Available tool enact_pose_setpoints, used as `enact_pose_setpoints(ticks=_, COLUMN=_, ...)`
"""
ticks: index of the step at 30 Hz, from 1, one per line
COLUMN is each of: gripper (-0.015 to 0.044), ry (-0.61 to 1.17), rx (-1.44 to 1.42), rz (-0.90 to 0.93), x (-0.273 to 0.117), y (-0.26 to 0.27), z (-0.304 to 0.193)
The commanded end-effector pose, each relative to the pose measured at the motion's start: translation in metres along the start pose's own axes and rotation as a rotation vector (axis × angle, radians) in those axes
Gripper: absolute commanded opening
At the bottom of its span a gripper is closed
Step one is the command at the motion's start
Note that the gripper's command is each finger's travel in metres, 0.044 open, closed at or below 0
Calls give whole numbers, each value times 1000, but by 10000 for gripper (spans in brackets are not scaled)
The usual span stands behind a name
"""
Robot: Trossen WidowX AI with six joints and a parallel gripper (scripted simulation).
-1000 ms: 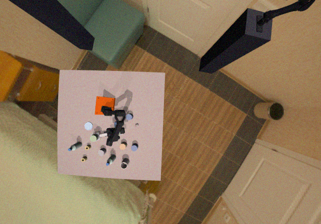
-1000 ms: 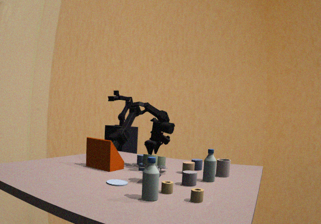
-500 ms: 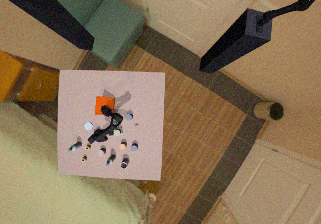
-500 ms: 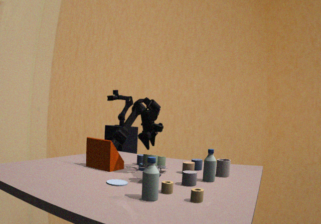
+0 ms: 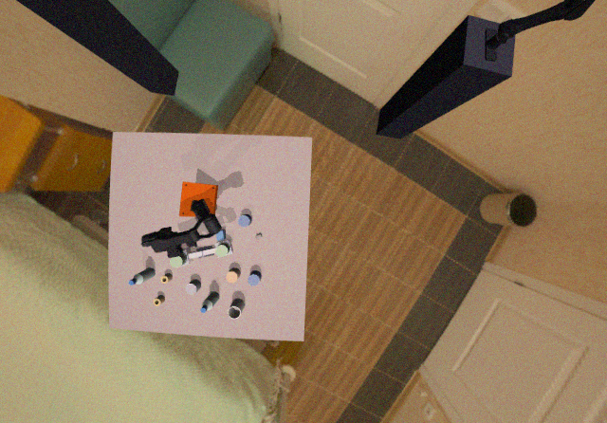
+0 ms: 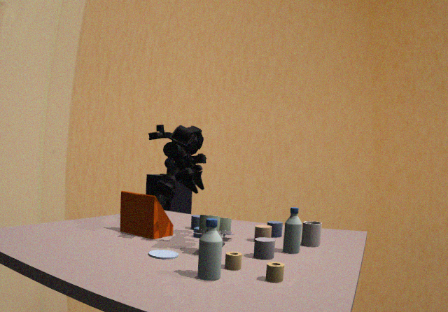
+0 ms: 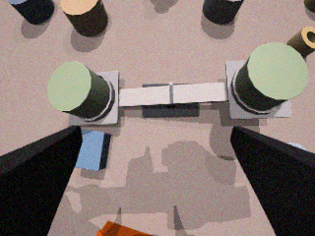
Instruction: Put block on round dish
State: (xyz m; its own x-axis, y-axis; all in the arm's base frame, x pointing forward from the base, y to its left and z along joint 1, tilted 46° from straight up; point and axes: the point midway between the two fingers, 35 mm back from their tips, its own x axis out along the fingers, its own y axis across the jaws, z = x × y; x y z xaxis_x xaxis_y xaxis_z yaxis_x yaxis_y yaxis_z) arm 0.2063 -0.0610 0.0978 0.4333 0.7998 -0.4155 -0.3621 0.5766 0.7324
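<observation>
Two identical pale green cups stand upside down on the balance: one (image 5: 222, 249) (image 7: 73, 89), the other (image 5: 176, 262) (image 7: 276, 73), which looks larger in the wrist view. The balance beam (image 5: 203, 251) (image 7: 197, 92) spans between their pans; its tilt is hard to tell. A blue block (image 5: 220, 235) (image 7: 91, 149) lies on the table beside the first cup's pan. The round pale blue dish (image 6: 163, 254) lies flat with nothing on it; the top view of it is blocked by the arm. My gripper (image 7: 158, 133) (image 6: 199, 189) is open and empty, above the table beside the balance. No hidden block shows.
An orange wedge (image 5: 189, 193) (image 6: 139, 215) stands near the arm. A blue cylinder (image 5: 244, 220) stands beyond the balance. Bottles (image 6: 209, 258) (image 6: 292, 234), an orange-topped cylinder (image 5: 232, 275), tan tubes (image 6: 233, 261) (image 6: 274, 272) and a grey cup (image 6: 311, 234) stand on the balance's other side.
</observation>
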Motion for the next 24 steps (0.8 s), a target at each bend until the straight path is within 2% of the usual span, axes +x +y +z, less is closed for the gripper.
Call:
enact_pose_setpoints(ticks=1, gripper=440, ry=-98, rx=-23, rz=-21, x=-17, y=-9, z=-4)
enact_pose_setpoints(ticks=5, gripper=440, ry=-199, rx=-56, rz=-57, x=-35, y=-18, z=-9)
enact_pose_setpoints(ticks=9, gripper=440, ry=-201, rx=-53, rz=-58, x=-36, y=-18, z=-10)
enact_pose_setpoints(ticks=24, gripper=440, ry=44, rx=358, rz=-11, x=6, y=0, z=9)
